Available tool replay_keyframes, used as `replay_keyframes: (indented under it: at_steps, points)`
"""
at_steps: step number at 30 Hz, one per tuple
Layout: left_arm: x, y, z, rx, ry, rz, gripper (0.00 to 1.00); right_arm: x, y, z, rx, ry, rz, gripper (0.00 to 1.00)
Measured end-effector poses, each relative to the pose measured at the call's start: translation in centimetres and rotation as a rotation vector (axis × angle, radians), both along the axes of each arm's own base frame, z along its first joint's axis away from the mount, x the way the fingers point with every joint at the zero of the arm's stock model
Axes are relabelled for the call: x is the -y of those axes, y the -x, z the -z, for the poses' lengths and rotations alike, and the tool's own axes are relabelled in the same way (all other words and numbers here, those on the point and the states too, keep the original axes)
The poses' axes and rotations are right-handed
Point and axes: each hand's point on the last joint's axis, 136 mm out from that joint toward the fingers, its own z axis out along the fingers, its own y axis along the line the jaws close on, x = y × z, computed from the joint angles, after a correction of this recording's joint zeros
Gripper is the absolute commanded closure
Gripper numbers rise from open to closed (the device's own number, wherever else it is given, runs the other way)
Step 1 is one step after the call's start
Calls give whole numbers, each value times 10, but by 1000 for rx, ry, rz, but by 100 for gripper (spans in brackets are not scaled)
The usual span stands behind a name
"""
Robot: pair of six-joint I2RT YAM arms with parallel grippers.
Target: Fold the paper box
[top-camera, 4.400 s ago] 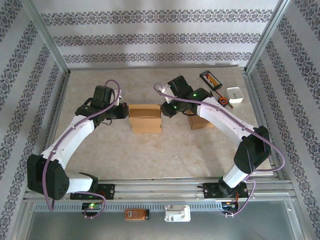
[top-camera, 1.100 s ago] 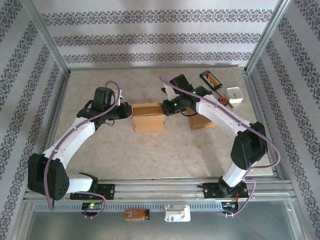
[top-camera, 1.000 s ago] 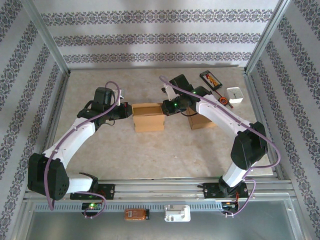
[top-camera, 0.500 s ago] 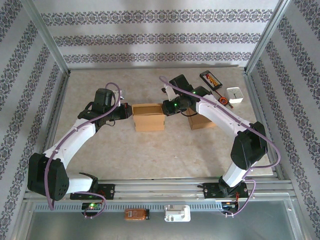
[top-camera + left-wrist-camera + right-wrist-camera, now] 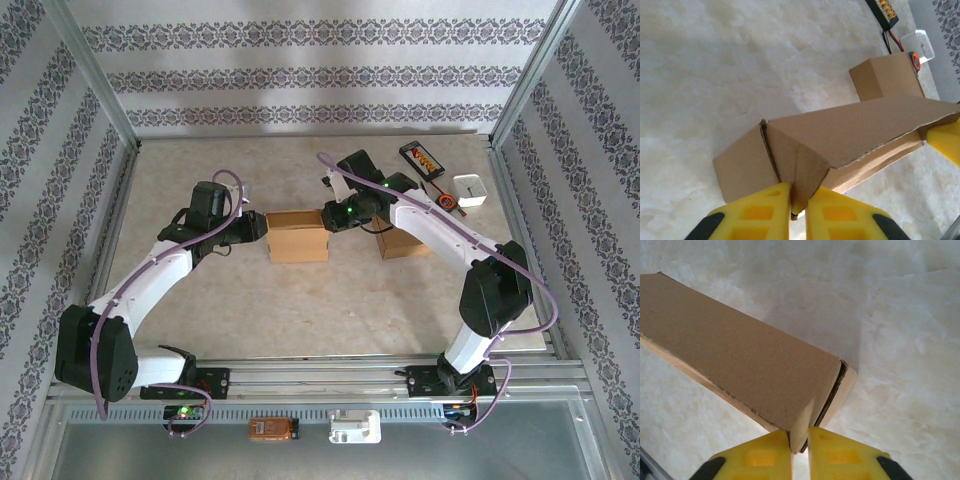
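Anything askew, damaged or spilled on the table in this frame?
The brown cardboard box is not closed: in the top external view its top is wide open, showing the inside. The left gripper and right gripper pinch its ends. No tear shows.

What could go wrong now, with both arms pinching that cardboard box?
The left gripper and right gripper each pinch only a thin end flap of the paper box; it might slip free or tear if they pull apart. The top is already open, with the inside showing.
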Motion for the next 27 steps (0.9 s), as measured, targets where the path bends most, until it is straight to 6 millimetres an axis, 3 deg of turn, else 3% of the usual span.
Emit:
replay_keyframes:
  at_steps: [6,8,15,19,21,27]
  points:
    - [0,7,-6,-4,20,-4,54,-4,4,-3,-11,-19,-5,59]
    - [0,8,-13,9,28,-7,51,-4,5,-7,-4,-27,-7,56]
    - [-5,14,-44,91,52,-32,50,-3,7,-44,67,-77,-9,53]
    - [-9,9,-53,105,65,-75,54,-5,3,-64,117,-107,-6,66]
    - [-10,5,-53,99,73,-103,55,-6,0,-67,128,-115,3,71]
    - [-5,-13,-37,31,121,-157,58,-7,-6,-60,121,-104,16,72]
